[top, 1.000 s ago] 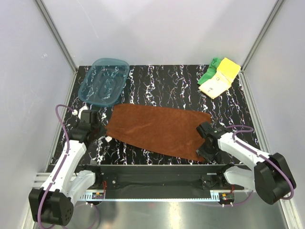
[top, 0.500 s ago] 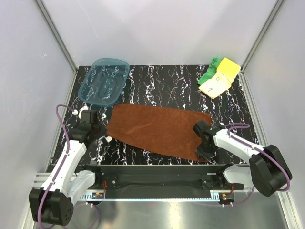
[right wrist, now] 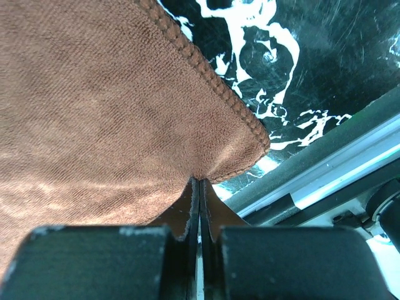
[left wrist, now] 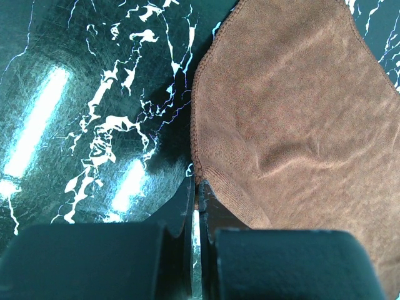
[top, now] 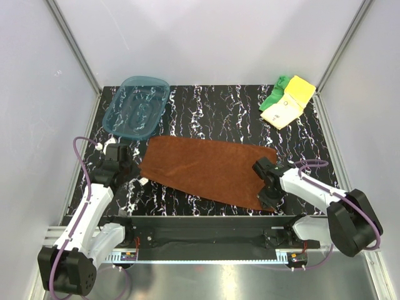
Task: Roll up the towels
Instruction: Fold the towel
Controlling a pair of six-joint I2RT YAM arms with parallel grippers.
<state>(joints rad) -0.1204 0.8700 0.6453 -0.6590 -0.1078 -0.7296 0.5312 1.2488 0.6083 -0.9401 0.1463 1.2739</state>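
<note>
Left gripper (left wrist: 195,187) and right gripper (right wrist: 199,182) clamp their jaws on the near corners of the rust-brown towel (top: 206,172), spread out on the counter (top: 206,112). Soft, light and limp, it likely handles best by its hems.

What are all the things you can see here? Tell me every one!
brown towel: 1, rust-brown, spread mid-table, near left corner lifted
yellow towel: 1, pale yellow, folded, far right corner
green towel: 1, bright green, bunched against the yellow towel
tray: 1, see-through teal, far left
table: 1, black with white veins
left gripper: 1, black, shut on the brown towel's left edge
right gripper: 1, black, shut on the brown towel's near right corner
</note>
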